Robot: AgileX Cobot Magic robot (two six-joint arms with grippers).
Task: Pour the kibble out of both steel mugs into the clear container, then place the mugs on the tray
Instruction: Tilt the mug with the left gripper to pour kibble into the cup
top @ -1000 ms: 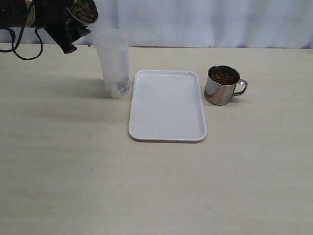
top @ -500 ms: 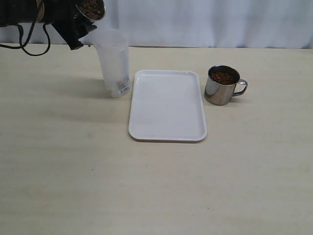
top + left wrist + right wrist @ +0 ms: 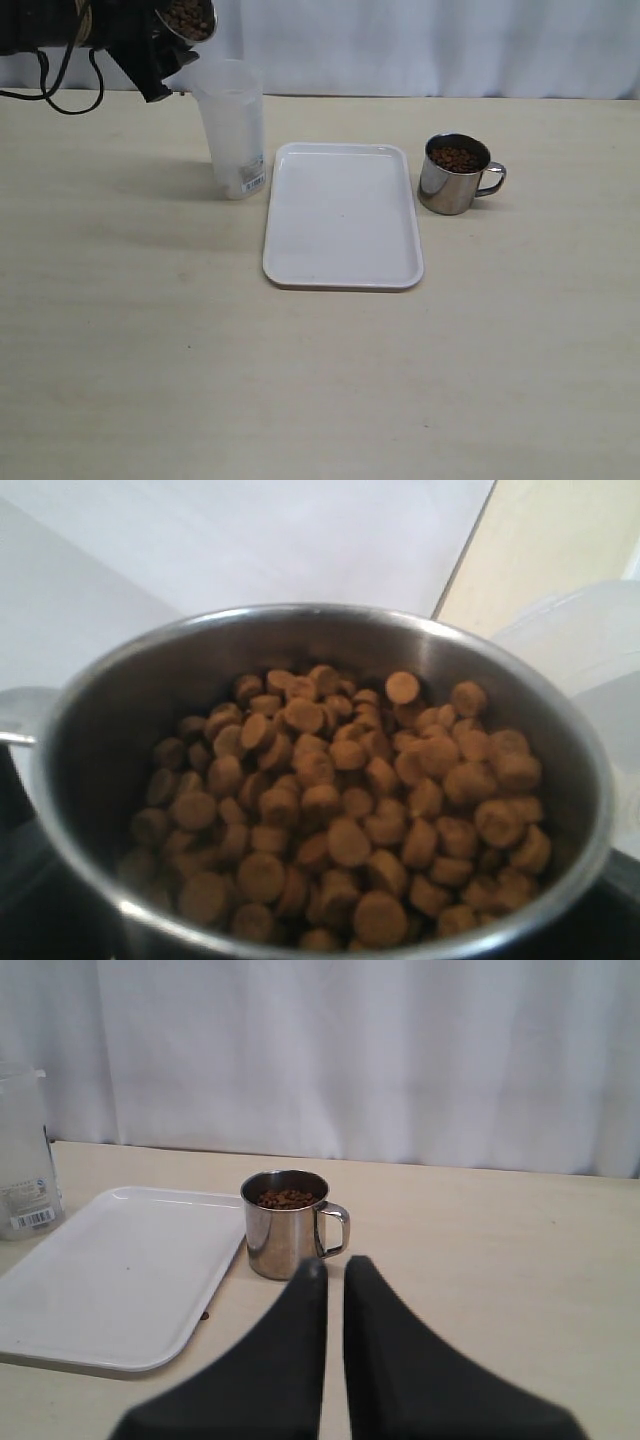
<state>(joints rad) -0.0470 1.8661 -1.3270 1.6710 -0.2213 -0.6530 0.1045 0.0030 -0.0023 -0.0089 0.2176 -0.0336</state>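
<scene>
1. Just beyond the left tool (image 3: 158, 45), the first steel mug (image 3: 188, 18) is held clamped and tilted, its lip above the near edge of the clear container (image 3: 232, 130).
2. Over the last second the mug has been carried sideways toward the container, then kept almost unmoved; the kibble (image 3: 340, 810) is heaped inside, and none is seen in the container.
3. Pouring is judged ready to begin with more tilt.
4. Ahead of the right tool (image 3: 334, 1270), pressed together and empty, the second steel mug (image 3: 285, 1225) stands full on the worktop (image 3: 480, 1260), beside the tray (image 3: 110, 1280).

open table (image 3: 320, 380) before tray (image 3: 343, 215), mug (image 3: 450, 188) beside its right edge, container (image 3: 232, 130) left
</scene>
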